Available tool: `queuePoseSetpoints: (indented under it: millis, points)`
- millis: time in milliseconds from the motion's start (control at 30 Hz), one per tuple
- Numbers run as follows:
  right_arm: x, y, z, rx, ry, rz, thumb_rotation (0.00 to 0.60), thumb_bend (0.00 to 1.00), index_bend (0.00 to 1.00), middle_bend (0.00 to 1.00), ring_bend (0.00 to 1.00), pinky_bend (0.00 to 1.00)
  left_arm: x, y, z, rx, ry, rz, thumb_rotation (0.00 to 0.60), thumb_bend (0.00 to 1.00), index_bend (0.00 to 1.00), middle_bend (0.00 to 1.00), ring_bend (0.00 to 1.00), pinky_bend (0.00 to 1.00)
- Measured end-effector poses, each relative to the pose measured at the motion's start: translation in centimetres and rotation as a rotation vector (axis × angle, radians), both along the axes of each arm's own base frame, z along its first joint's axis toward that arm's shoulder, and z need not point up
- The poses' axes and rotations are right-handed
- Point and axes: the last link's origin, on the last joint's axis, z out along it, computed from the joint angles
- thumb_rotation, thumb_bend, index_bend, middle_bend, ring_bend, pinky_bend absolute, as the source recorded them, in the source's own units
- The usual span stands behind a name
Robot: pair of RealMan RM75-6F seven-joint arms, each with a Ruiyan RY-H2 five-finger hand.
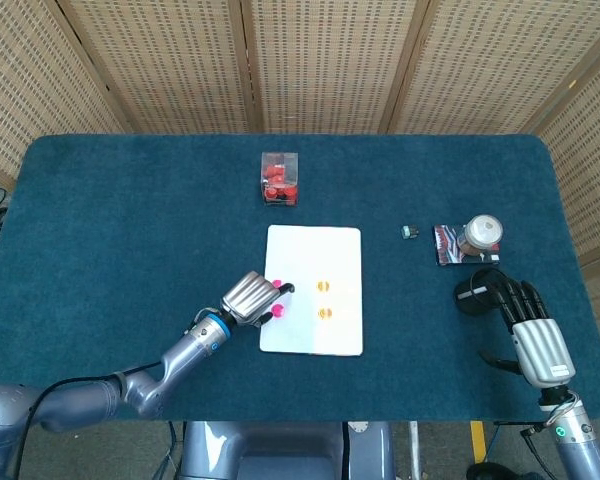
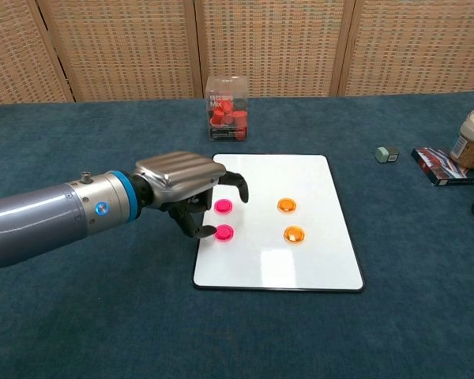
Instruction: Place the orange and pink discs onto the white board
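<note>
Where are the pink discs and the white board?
Far pink disc (image 2: 223, 206), chest view, its top face.
Near pink disc (image 2: 225, 232), chest view, its top face.
White board (image 2: 300, 268), chest view, bare surface near its front edge.

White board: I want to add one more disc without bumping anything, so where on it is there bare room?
The white board is bare along its near strip below the orange discs and its far strip above them. The left side is crowded: pink discs under the left hand.
</note>
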Motion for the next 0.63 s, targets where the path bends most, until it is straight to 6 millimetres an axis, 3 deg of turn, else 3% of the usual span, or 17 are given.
queuePoseSetpoints:
  millis: [133,167,233,267,333,367,467,633]
  points:
    - [0.0,0.0,0.0,0.001,0.001,0.002,0.6,0.0,0.0,0.0,0.0,0.0,0.4,0.1,3.0,0.055,-0.07,-0.036,0.6,0.34,0.25,0.92,0.96,0.87]
    - [0.0,0.0,0.0,0.001,0.002,0.003,0.6,0.0,0.0,0.0,0.0,0.0,0.4,0.1,3.7,0.071,-0.086,-0.045,0.6,0.32,0.24,0.84,0.87,0.82]
    - [0.1,0.1,-0.1,0.002,0.003,0.005,0.6,0.0,0.0,0.0,0.0,0.0,0.3,0.2,5.6,0.113,-0.126,-0.061,0.6,0.26,0.19,0.58,0.59,0.64]
    - [0.1,0.1,-0.1,0.001,0.004,0.006,0.6,0.0,0.0,0.0,0.0,0.0,0.1,0.1,6.4,0.133,-0.144,-0.065,0.6,0.21,0.14,0.38,0.41,0.5]
    - [0.2,0.2,-0.1,-0.002,0.003,0.01,0.6,0.0,0.0,0.0,0.0,0.0,-1.1,0.1,9.0,0.199,-0.177,-0.062,0.6,0.12,0.06,0.1,0.16,0.29]
    - [0.2,0.2,0.0,-0.004,0.003,0.012,0.6,0.0,0.0,0.0,0.0,0.0,-2.0,0.0,10.3,0.235,-0.185,-0.056,0.6,0.07,0.03,0.02,0.07,0.2]
    - [0.4,0.3,0.0,-0.007,0.004,0.018,0.6,0.0,0.0,0.0,0.0,0.0,-5.7,-1.0,14.7,0.364,-0.204,-0.006,0.6,0.0,0.0,0.0,0.0,0.06]
    - [0.6,0.5,-0.1,-0.012,0.011,0.025,0.6,0.0,0.0,0.0,0.0,0.0,-13.9,-4.7,20.0,0.53,-0.226,0.175,0.6,0.0,0.0,0.0,0.0,0.0]
